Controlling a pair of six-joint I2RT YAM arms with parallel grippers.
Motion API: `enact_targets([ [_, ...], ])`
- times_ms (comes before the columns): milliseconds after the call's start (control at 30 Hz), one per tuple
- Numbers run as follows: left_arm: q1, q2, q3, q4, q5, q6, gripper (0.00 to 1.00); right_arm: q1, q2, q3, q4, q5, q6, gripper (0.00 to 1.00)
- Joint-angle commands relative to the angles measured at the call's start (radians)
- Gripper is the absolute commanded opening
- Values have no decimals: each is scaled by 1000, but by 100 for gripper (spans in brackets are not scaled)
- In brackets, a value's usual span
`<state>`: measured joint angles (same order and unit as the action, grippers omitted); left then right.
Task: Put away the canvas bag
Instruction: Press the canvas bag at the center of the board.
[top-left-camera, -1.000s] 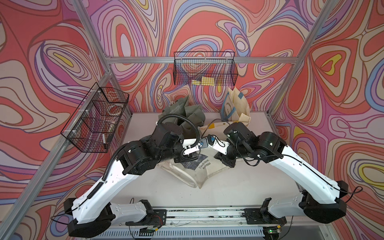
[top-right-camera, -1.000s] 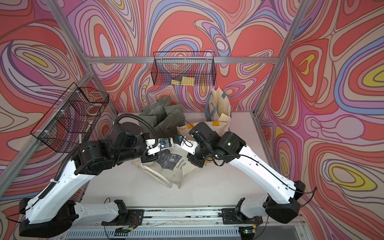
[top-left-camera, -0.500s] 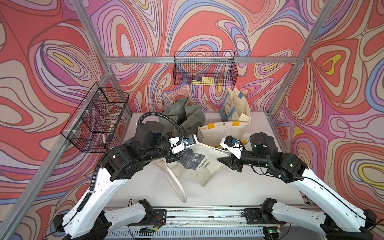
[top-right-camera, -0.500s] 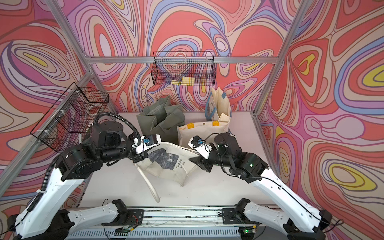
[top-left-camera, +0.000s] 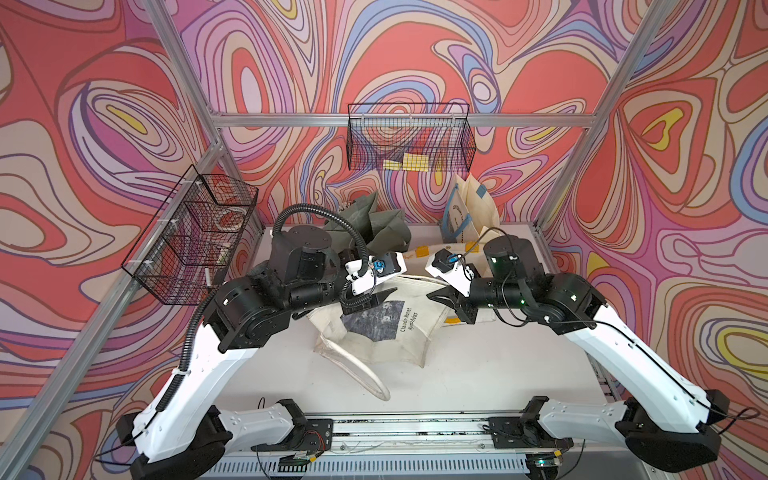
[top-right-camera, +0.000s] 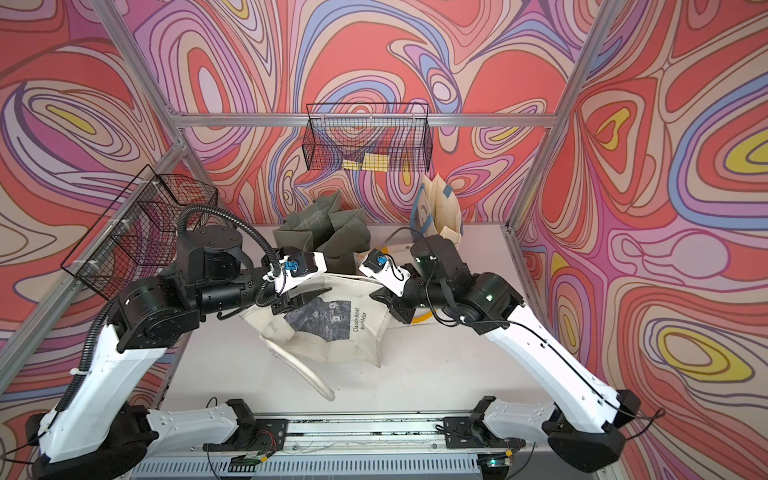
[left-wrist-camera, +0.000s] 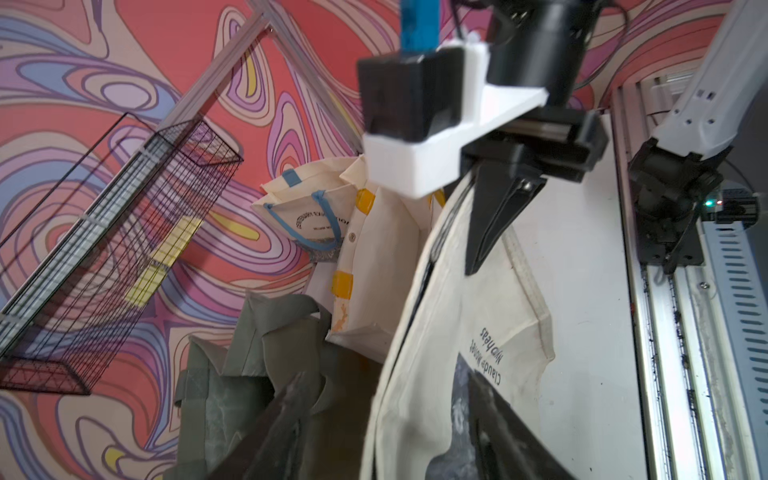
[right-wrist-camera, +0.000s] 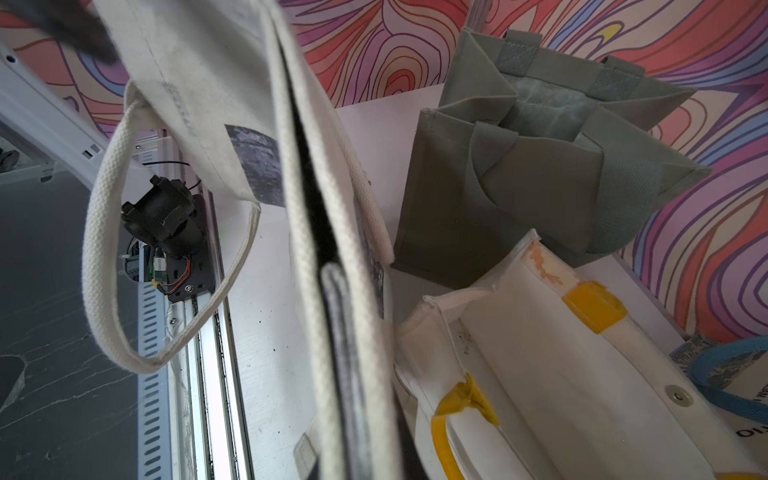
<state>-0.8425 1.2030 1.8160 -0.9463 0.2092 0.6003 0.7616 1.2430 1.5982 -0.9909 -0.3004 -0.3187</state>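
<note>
With your left gripper (left-wrist-camera: 386, 386) jaws apart, the bag (top-left-camera: 395, 332) hangs only from the clamped right gripper (top-left-camera: 434, 296) and may slip.

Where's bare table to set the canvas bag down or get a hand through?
Bare table: front right, between canvas bag, right arm and front rail; a narrower strip front left, between the strap loop and left arm. Crowded: the back, with green bags and cream bags; the centre, where both arms meet.
</note>
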Motion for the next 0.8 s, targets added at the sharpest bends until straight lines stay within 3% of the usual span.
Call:
enact_targets([
  [0, -45, 54, 46, -45, -7, -2, 65, 1, 20, 92, -93, 7, -22, 0],
  [333, -44, 142, 39, -26, -82, 9, 64, 1, 30, 129, -92, -16, -33, 0],
  [367, -46, 148, 41, -29, -83, 10, 61, 1, 27, 126, -86, -11, -33, 0],
  [467, -46, 161, 43, -39, -79, 11, 35, 0, 14, 113, -66, -2, -32, 0],
  [567, -45, 163, 39, -44, -59, 15, 0, 1, -19, 71, -17, 1, -30, 0],
  [700, -38, 128, -3, 29, -31, 28, 0, 1, -91, -69, 82, -19, -39, 33],
  [767, -17, 107, -28, 85, 39, 21, 0, -4, -152, -177, 167, -25, -30, 44],
])
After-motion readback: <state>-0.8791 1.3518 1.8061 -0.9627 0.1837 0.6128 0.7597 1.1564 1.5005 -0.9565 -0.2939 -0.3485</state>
